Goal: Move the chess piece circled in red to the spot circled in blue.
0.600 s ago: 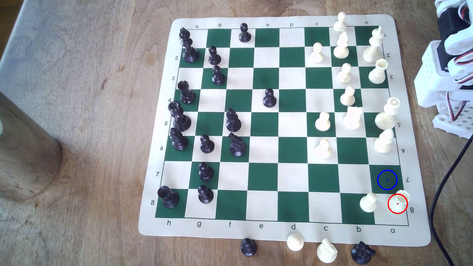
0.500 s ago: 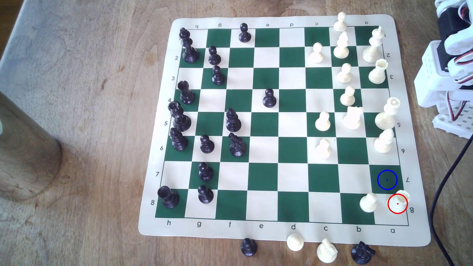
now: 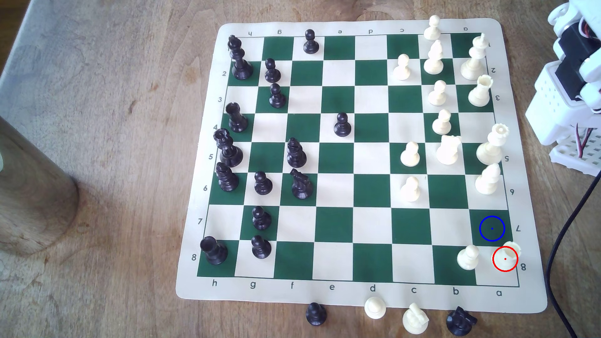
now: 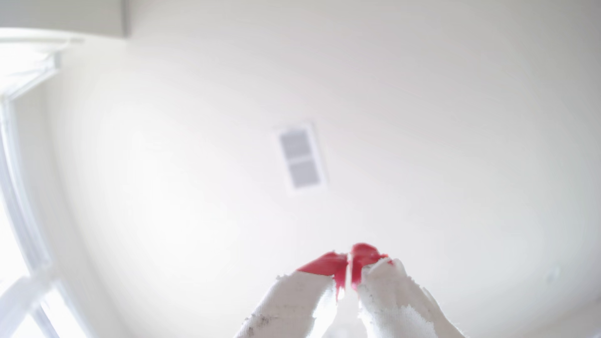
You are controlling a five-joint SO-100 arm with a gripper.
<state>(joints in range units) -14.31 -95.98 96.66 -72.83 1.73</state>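
**Inspector:** While the arm (image 3: 572, 74) has shifted at the exterior view's right edge since half a second ago, lifting and turning at its folded post, nothing on the board (image 3: 357, 156) has moved.

**Clerk:** And the gripper (image 4: 349, 266)?

**Inspector:** In the wrist view its red-tipped fingers (image 4: 325, 265) are pressed nearly together, a thin slit between them, holding nothing. They aim at a pale ceiling, not the board.

**Clerk:** Meaning for the task?

**Inspector:** My judgement: the arm is only starting out. No approach, no grasp; all of the move remains.

**Clerk:** Where is the rook (image 3: 507, 256)?

**Inspector:** On the cream corner square, inside the red ring, at about four o'clock on the board in the exterior view. A pawn (image 3: 468, 257) stands just beside it at nine o'clock. The blue spot (image 3: 492, 228), a bare green square, adjoins at eleven o'clock.

**Clerk:** Its attitude?

**Inspector:** Upright on its round base; the long axis is vertical, notched top upward. It appears to lean toward one o'clock, which I take for camera perspective.
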